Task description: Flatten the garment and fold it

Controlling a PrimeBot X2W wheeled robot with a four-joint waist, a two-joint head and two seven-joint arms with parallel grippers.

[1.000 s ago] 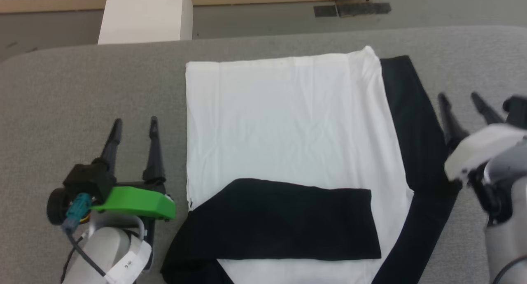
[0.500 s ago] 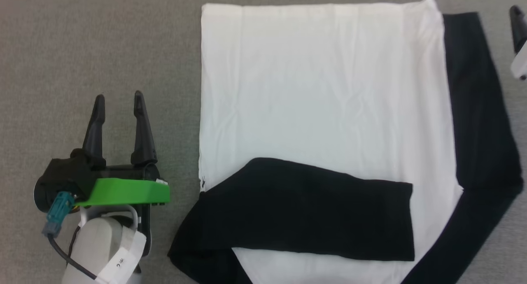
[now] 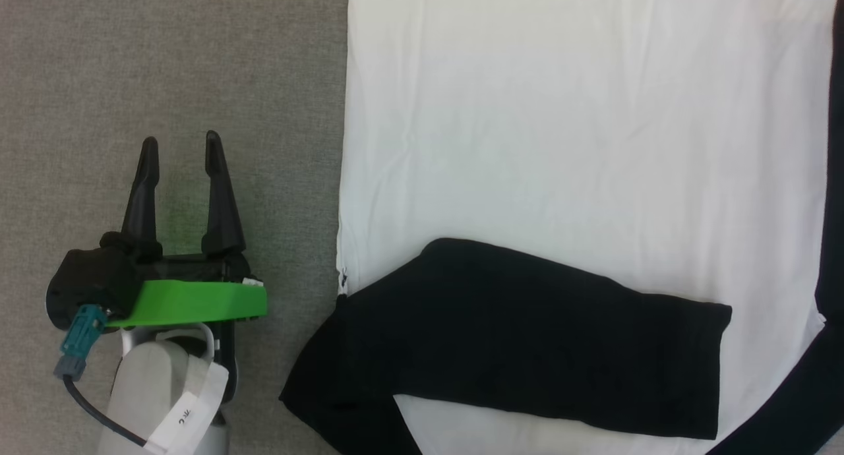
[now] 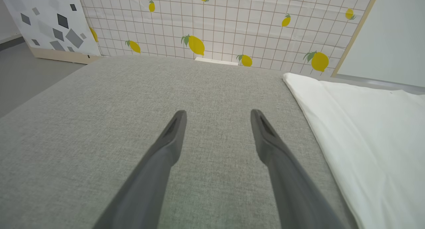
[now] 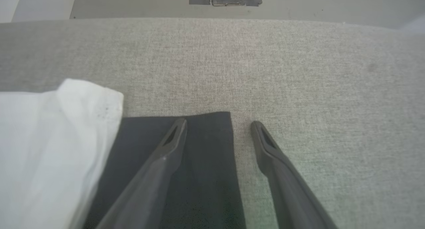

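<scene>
Since one sleeve is already folded across the chest, I'd say the next step is the straight sleeve on the robot's right. Shirt lies flat on the grey table, white body up. From the black shoulders at the bottom of the head view I take the collar end to be nearest the robot, with the hem far. Straight sleeve runs along the shirt's right edge, long axis pointing away from the robot, roughly in line with the right fingers. Right gripper is directly over it with fingers wide apart and nothing between them. In the wrist view one finger sits above the black cloth and the other above bare table, so it straddles the sleeve's outer edge. Cuff end is just past the fingertips, beside the white hem corner. Can't tell height, so whether either tip touches the cloth is unclear. Left gripper is also spread and empty, parked over bare table just beside the shirt's left edge, a whole body-width from that sleeve. Right arm is clearly the nearer one. My read: come down on the outer edge near the cuff, pinch, then carry it left across the body. Risk is grabbing only the top layer, or dragging the hem corner along.
</scene>
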